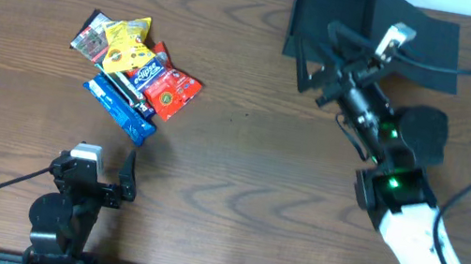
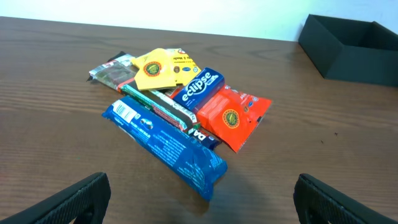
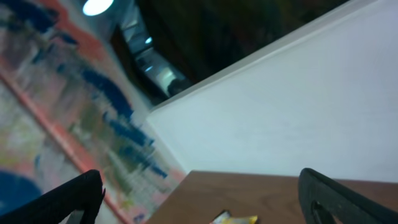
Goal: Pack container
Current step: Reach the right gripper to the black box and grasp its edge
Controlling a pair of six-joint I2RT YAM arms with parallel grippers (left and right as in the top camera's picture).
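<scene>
The container is sitting at the far right of the table, its flap lying flat beside it. The right gripper is reaching over its near wall, tilted upward, fingers spread on nothing. The left gripper, likewise apart, is resting low, facing the snack pile.

Matt cardboard container, glossy packets

The container is a dark teal-grey, matte square box with shallow walls. It sits flat and open at the table's far edge, right of centre, with its flap lid spread flat rightward.
</scene>
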